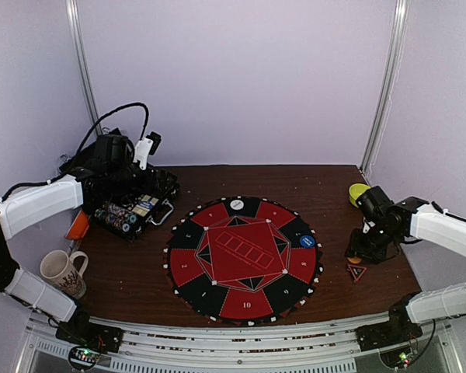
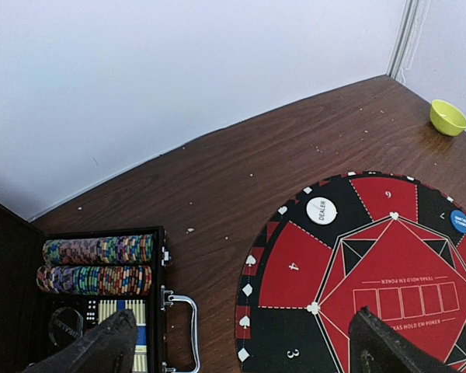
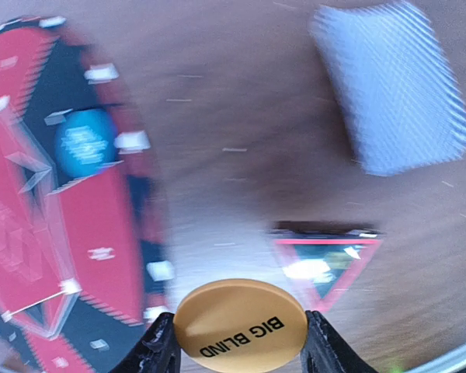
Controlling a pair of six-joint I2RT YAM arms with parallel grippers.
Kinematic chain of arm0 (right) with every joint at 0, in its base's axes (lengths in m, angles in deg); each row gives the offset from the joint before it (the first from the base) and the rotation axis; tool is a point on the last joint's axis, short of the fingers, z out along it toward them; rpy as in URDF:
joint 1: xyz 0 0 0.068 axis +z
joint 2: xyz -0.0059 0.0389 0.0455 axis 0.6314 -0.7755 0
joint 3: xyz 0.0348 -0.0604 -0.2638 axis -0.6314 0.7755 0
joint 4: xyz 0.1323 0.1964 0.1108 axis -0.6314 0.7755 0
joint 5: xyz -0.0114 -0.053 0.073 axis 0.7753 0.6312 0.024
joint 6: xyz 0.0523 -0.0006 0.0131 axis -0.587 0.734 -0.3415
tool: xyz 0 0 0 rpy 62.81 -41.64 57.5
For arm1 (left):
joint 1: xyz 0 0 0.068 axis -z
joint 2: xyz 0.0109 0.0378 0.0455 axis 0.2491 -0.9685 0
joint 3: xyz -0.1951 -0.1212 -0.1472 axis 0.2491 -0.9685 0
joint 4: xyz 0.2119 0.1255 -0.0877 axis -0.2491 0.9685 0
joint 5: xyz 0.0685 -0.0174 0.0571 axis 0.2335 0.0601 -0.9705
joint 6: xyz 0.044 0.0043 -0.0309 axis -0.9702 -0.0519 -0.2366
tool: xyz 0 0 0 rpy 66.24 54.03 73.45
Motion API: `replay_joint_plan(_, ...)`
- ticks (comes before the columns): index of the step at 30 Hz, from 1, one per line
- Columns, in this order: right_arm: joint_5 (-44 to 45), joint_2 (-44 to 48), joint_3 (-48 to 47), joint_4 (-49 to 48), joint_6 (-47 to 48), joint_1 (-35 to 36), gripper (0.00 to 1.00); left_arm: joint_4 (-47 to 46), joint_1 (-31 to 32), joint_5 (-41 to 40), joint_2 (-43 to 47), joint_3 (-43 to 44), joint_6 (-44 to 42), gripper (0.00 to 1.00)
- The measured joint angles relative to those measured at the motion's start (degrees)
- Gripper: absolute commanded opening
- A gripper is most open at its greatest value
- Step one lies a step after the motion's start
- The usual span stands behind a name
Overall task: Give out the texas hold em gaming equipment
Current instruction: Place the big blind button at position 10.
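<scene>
While the round mat [image 1: 243,259] fills mid-table, the open case [image 1: 140,208] left of it holds 2 rows of chips [image 2: 97,264]. Above it hangs the left gripper [image 2: 245,330], fingers spread, empty. A blurred card deck [image 3: 392,85] lies off the mat. The right gripper [image 3: 239,346] pinches the orange disc [image 3: 239,322] just above the table by the mat's edge. The white disc [image 2: 321,210] and blue disc [image 2: 459,221] sit on the mat.

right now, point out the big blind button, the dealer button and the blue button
big blind button [image 3: 241,326], right wrist view, centre of its orange face
dealer button [image 2: 321,210], left wrist view, centre of its white face
blue button [image 1: 307,241], top view, its centre
</scene>
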Motion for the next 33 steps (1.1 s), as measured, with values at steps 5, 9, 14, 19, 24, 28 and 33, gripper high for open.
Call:
replay_joint_plan(5, -2.21, -3.78, -5.81, -4.52, -0.76, 10.93, 0.30, 0.00, 0.00, 0.02, 0.04, 0.00, 0.00, 0.98)
replay_joint_plan(9, -3.91, -14.56, -14.71, -7.91, 1.42, 24.26, 0.30, 0.09, 0.00, 0.04, 0.04, 0.00, 0.00, 0.98)
replay_joint_plan(14, -6.10, -28.13, -25.59, -9.44, 7.32, 39.74, 0.33, 0.42, 0.02, 0.09, 0.04, 0.00, 0.00, 0.98)
replay_joint_plan(19, -8.81, -38.86, -31.87, -7.58, 12.68, 47.93, 0.34, 0.72, 0.00, 0.35, 0.04, 0.00, -0.02, 0.98)
replay_joint_plan(24, -8.24, -43.21, -32.28, -5.05, 14.64, 48.50, 0.35, 0.76, 0.00, 0.66, 0.04, 0.02, -0.02, 0.98)
replay_joint_plan(28, -7.74, -43.28, -30.91, -4.42, 14.71, 48.50, 0.36, 0.81, 0.00, 0.85, 0.04, 0.33, -0.02, 0.98)
replay_joint_plan(33, -6.64, -43.76, -30.71, -3.69, 14.78, 48.70, 0.47, 0.79, 0.00, 0.90, 0.11, 0.74, -0.04, 0.98)
